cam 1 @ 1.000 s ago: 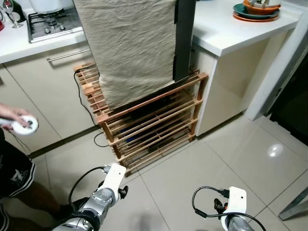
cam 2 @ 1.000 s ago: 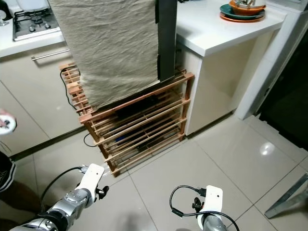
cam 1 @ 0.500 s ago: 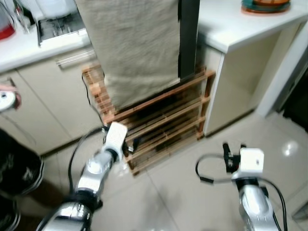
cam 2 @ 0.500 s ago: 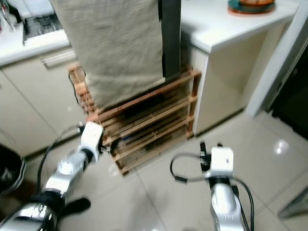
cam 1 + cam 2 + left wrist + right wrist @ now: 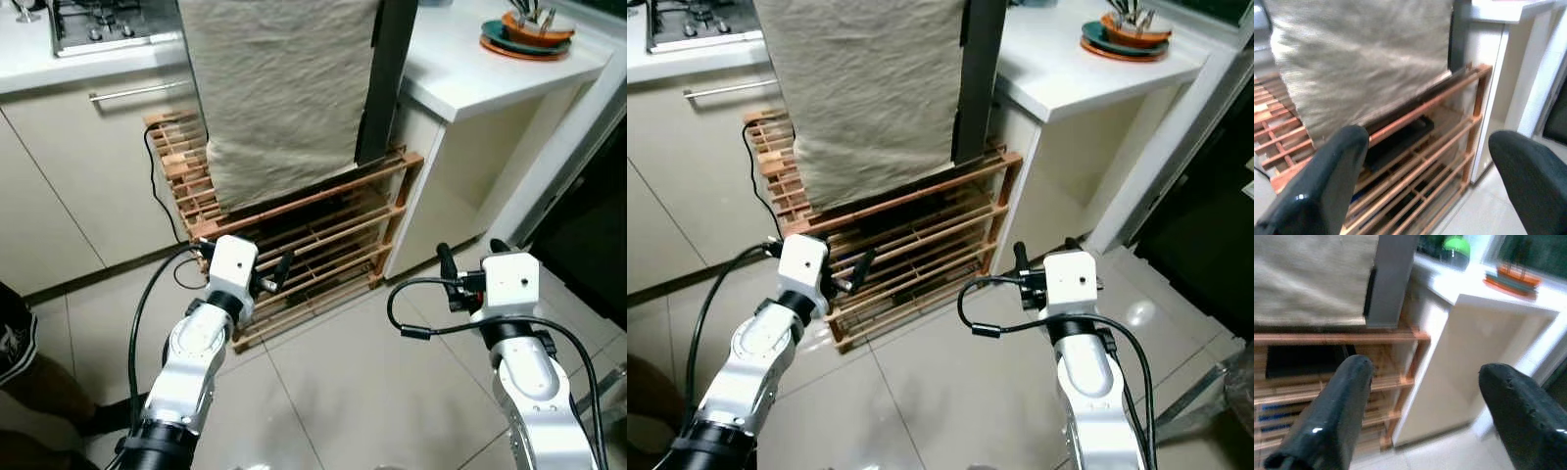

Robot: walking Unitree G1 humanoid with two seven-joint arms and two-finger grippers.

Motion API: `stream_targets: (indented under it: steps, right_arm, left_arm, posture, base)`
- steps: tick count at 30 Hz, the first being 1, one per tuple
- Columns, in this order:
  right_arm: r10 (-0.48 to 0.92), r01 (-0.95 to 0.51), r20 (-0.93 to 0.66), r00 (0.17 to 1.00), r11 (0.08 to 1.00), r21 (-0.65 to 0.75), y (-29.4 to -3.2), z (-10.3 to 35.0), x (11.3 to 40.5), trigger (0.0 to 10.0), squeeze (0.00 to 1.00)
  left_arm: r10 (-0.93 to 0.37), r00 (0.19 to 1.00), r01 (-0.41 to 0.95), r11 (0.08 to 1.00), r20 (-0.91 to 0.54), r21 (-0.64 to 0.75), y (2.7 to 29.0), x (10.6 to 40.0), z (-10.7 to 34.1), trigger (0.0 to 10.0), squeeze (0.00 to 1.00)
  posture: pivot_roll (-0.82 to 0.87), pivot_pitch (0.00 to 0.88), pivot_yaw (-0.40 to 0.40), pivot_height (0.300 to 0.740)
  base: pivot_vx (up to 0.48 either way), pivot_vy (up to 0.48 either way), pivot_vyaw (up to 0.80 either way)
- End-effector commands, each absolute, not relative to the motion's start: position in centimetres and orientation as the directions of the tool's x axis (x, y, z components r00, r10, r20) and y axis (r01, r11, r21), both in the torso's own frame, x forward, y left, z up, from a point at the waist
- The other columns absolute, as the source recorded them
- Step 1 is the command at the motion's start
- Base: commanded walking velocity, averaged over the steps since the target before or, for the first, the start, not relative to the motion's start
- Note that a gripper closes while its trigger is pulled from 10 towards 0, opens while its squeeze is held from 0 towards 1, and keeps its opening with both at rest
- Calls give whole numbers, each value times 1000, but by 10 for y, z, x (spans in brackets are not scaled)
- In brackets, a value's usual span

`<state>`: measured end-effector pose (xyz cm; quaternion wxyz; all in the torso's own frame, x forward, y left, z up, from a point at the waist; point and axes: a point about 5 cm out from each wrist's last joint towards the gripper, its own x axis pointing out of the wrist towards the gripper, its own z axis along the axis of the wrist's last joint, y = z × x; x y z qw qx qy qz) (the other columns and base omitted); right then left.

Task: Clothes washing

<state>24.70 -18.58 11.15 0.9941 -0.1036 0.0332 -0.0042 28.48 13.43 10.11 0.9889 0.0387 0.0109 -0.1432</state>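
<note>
A large beige cloth (image 5: pixel 279 88) hangs over a tall grey-sided appliance (image 5: pixel 388 78) that stands on a low wooden slatted rack (image 5: pixel 333 230). My left gripper (image 5: pixel 282 268) is raised in front of the rack's lower shelves; in the left wrist view its fingers (image 5: pixel 1327 181) are spread wide with nothing between them. My right gripper (image 5: pixel 468 257) is raised to the right of the rack, by the white cabinet side, also open and holding nothing (image 5: pixel 1425 416). Dark flat items (image 5: pixel 1400 137) lie on a rack shelf under the cloth.
A white counter (image 5: pixel 470 73) with stacked plates (image 5: pixel 524 34) stands to the right of the rack. A gas hob (image 5: pixel 103 20) and beige cabinets (image 5: pixel 98 166) are at the left. A black cable (image 5: pixel 155 191) runs down by the rack. A person's leg (image 5: pixel 24 362) is at the lower left.
Both arms have risen from low near the floor to rack height, fingers pointing forward. The camera has shifted; the person's hand with a white object is out of view.
</note>
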Motion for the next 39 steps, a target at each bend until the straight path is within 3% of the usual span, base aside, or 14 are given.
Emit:
stream_targets:
  steps: [1,5,9,12,13,19,22,39]
  right_arm:
    - [-73,54,-142,987,990,-132,-193,107,247,10000,0]
    - [-104,104,-164,981,995,-10,-191,107,248,10000,0]
    - [-104,103,-160,982,995,-13,-188,109,249,10000,0]
    - [-121,124,-162,979,992,10,-186,113,251,10000,0]
    - [-132,139,-154,979,990,32,-184,119,253,10000,0]
    - [-129,134,-135,982,991,30,-178,129,257,10000,0]
    - [-76,75,-138,988,997,-9,-169,130,260,10000,0]
    - [-40,38,-88,995,999,-26,-160,152,270,10000,0]
  left_arm:
    - [-285,958,283,956,17,76,130,285,116,10000,0]
    - [-272,962,270,954,-4,129,129,289,127,10000,0]
    - [-308,951,308,948,-16,79,128,288,130,10000,0]
    - [-307,951,299,946,48,127,126,292,143,10000,0]
    - [-270,962,258,945,37,201,127,299,148,10000,0]
    - [-279,958,270,955,65,120,128,305,164,10000,0]
    - [-304,951,290,940,54,181,127,307,167,10000,0]
    - [-287,956,274,948,64,162,134,311,182,10000,0]
  posture:
    - [-177,0,-52,740]
    - [-171,0,-18,740]
    - [-173,0,0,740]
    - [-173,0,24,740]
    - [-170,0,33,740]
    - [-167,0,56,740]
    - [-164,0,62,740]
    - [-157,0,55,740]
  base:
    - [0,0,-775]
    - [0,0,-780]
    - [0,0,-788]
    - [0,0,-788]
    - [0,0,-788]
    - [0,0,-800]
    - [361,0,-800]
    - [348,0,-800]
